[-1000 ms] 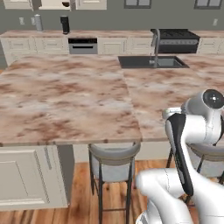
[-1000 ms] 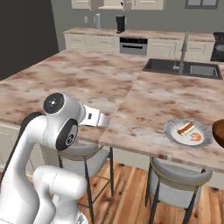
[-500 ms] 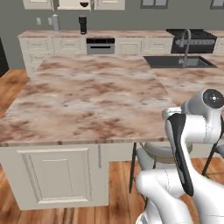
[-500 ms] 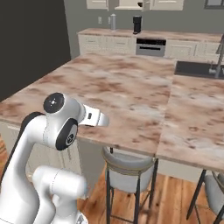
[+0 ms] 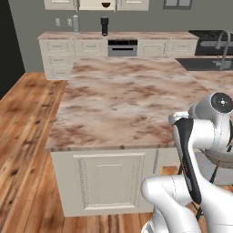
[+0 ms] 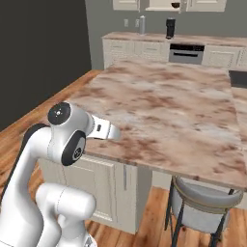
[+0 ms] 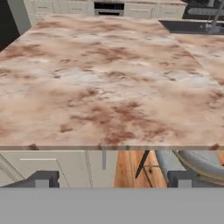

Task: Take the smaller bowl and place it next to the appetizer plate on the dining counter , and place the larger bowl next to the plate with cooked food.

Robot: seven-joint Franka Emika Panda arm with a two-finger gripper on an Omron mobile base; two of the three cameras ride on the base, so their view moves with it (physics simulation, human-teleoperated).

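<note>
While the arm sits folded short of the dining counter [image 5: 123, 104], the gripper [image 7: 113, 178] hangs just off the counter's near edge, fingers spread wide, holding nothing. Likely risk: any forward reach at this height could clip that edge or the grey stool [image 6: 202, 205] under the counter's overhang. The counter is brown-and-cream marbled stone on cream panels. No bowl or plate lies on the visible stretch; their whereabouts cannot be told.
</note>
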